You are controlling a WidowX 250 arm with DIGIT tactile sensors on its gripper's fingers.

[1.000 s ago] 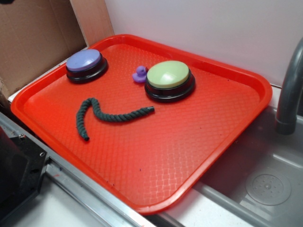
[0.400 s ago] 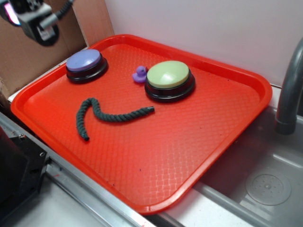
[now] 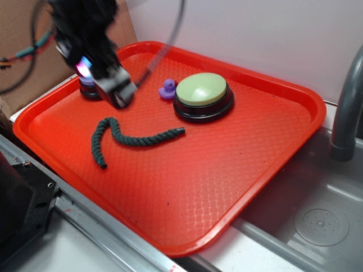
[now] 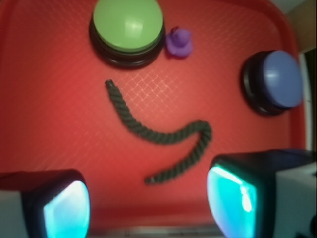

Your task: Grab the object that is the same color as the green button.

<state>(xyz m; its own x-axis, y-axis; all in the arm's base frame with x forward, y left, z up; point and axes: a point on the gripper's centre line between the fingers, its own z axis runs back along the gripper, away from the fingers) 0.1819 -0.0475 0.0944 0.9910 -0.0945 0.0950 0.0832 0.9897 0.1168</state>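
The dark green twisted rope piece (image 3: 127,137) (image 4: 163,134) lies curved on the red tray (image 3: 227,170), in front of the two buttons. The pale green dome button (image 3: 201,90) (image 4: 128,25) sits on a black base at the tray's back. My gripper (image 3: 113,90) (image 4: 148,203) hangs above the tray's left part, over the purple-topped button and above the rope. It is open, its two cyan-lit fingers (image 4: 67,210) wide apart with nothing between them. One end of the rope shows between the fingers, well below them.
A small purple duck (image 3: 167,89) (image 4: 178,41) stands beside the green button. The purple-topped button (image 4: 277,82) is mostly hidden by the gripper in the exterior view. A cardboard wall (image 3: 34,51) rises at the left, a sink (image 3: 317,221) and grey faucet (image 3: 346,113) at the right.
The gripper has come in from the upper left and dropped over the tray's left side, now covering the purple-topped button. The rope, duck and buttons have not moved.
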